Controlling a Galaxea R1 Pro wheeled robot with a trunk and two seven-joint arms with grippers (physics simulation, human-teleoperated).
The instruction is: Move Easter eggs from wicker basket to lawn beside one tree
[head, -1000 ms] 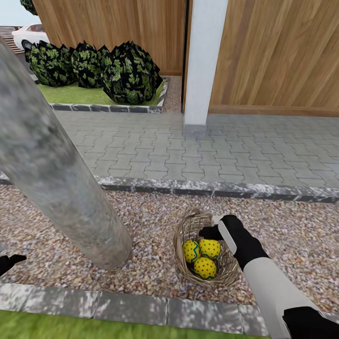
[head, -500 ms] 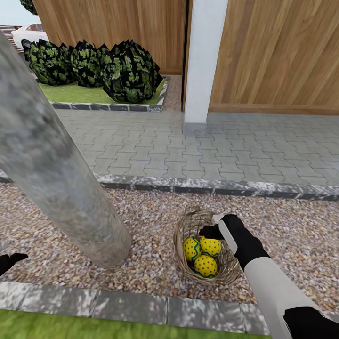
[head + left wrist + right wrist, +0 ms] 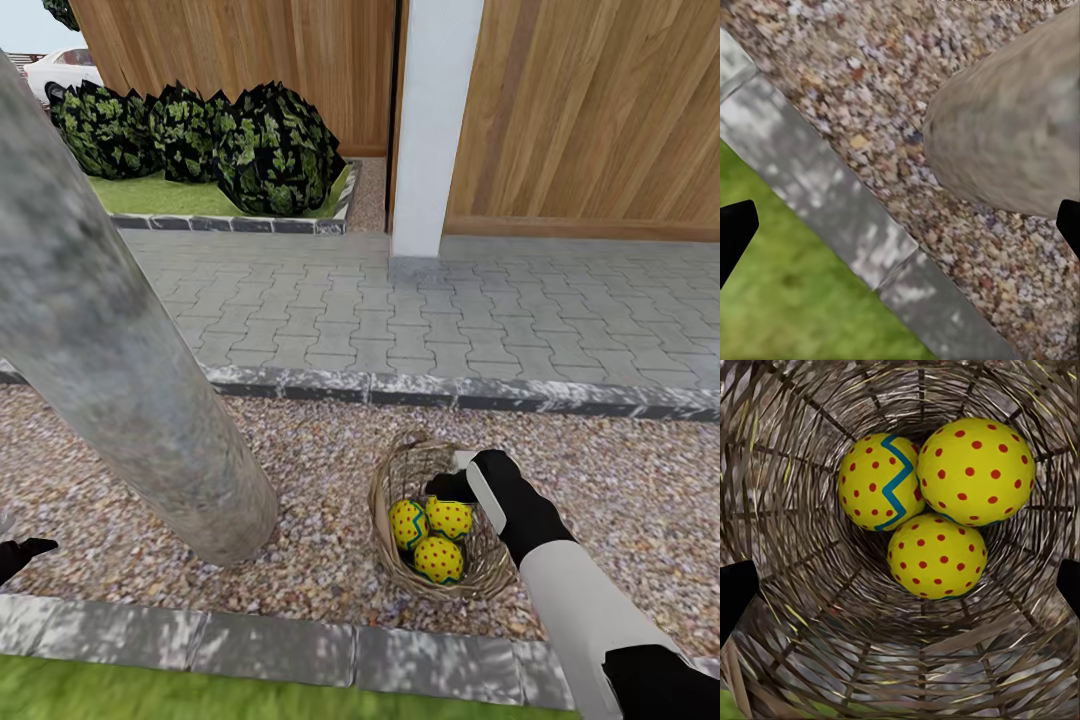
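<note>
The wicker basket (image 3: pixel 395 478) stands on the pebble gravel, just right of the thick grey tree (image 3: pixel 120 370) trunk. All three Easter eggs (image 3: pixel 440 559) lie in it, yellow with red dots; one egg (image 3: pixel 883 482) shows a blue zigzag. My right gripper (image 3: pixel 452 481) hangs open over the basket's far rim, pointing down into the basket (image 3: pixel 802 607), with the eggs between and below its fingertips (image 3: pixel 735 594). My left gripper (image 3: pixel 20 555) is open, low at the left, over the kerb (image 3: pixel 817 195) near the trunk's base (image 3: pixel 1012 142). A strip of lawn (image 3: pixel 100 690) lies nearest me.
A grey stone kerb (image 3: pixel 270 645) divides the lawn from the gravel (image 3: pixel 620 500). Beyond a second kerb (image 3: pixel 450 392) lie grey paving (image 3: pixel 450 310), a white post (image 3: pixel 432 130), a wooden fence (image 3: pixel 600 110) and dark shrubs (image 3: pixel 270 150).
The whole picture has shifted slightly, so the camera moved. My right gripper stays open over the basket and the eggs lie as before.
</note>
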